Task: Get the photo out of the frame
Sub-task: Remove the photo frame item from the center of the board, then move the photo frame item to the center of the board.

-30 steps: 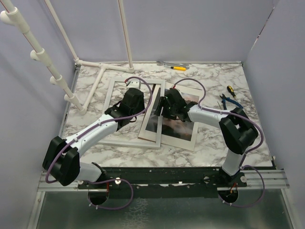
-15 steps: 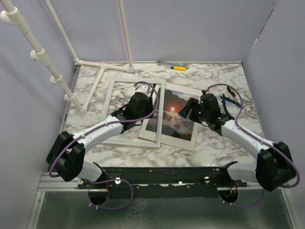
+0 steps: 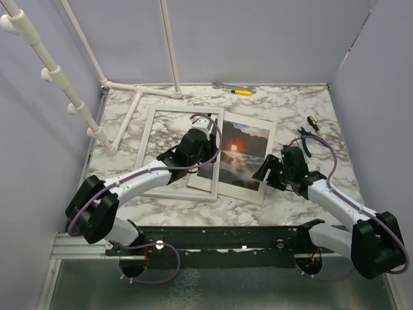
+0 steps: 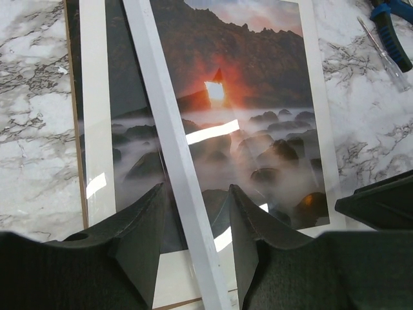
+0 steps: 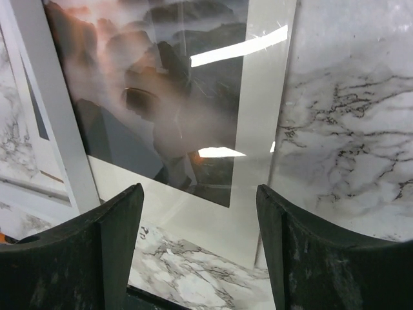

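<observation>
From above, the black body of the left gripper (image 3: 208,152) hides its own fingertips and covers part of the right rail of the frame (image 3: 144,147). The left wrist view fills that in. Two matte black fingers (image 4: 139,239) stand either side of the narrow white rail, parted. A sliver of gap shows at the right finger, so we read them as astride the rail, not pinching it.

The photo (image 4: 258,129) lies flat on the marble table (image 4: 32,129), partly beneath that rail, and a strip of it shows on the rail's left too. Its top edge is cut off in this view. A cream mat (image 4: 97,97) borders it, and a thin brown edge runs along the far left. Bright glare patches on the glossy surface wash out some of the misty rocks.

The right gripper (image 5: 200,194) hangs near the mat's lower right corner, jaws wide apart with nothing between them.

Only the top view gives us the frame's whole hollow rectangle. The picture's corner clips the blue-handled pliers (image 4: 390,13)
</observation>
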Motion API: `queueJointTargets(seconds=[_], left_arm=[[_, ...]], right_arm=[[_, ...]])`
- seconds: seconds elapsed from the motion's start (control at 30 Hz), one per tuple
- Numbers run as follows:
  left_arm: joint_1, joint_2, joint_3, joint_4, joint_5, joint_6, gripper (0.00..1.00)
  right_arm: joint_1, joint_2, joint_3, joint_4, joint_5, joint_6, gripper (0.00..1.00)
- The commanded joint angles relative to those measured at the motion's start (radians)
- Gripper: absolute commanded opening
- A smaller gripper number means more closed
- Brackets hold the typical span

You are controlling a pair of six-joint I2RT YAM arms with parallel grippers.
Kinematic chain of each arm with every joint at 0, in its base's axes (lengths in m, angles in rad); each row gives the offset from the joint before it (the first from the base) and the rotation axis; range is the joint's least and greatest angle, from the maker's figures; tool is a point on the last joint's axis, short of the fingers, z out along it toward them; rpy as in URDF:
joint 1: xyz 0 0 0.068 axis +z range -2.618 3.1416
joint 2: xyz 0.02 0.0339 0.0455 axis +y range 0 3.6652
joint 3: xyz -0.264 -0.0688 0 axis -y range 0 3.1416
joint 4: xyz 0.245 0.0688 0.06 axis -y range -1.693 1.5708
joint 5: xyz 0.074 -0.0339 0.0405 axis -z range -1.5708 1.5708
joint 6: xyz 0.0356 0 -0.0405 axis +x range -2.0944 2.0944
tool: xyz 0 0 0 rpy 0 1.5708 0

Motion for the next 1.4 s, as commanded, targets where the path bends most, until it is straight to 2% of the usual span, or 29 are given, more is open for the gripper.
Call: queueJointTargets(seconds=[0.0, 0.33, 0.93, 1.37], left_arm=[[-0.011, 0.005, -0.013, 0.041, 0.039, 0.024, 0.45], [-0.037, 0.017, -0.015, 0.065, 0.058, 0.044, 0.45], [-0.051, 0.010, -0.011, 0.067, 0.057, 0.059, 0.46], [-0.057, 0.009, -0.014, 0.069, 0.063, 0.064, 0.46]], right_arm=[[-0.007, 0.000, -0.028, -0.012, -0.040, 0.047, 0.74], [-0.007, -0.030, -0.059, -0.053, 0.037, 0.062, 0.74], [-0.010, -0.034, -0.124, 0.045, -0.061, 0.112, 0.71], [-0.018, -0.140, -0.144, 0.064, -0.100, 0.165, 0.69]])
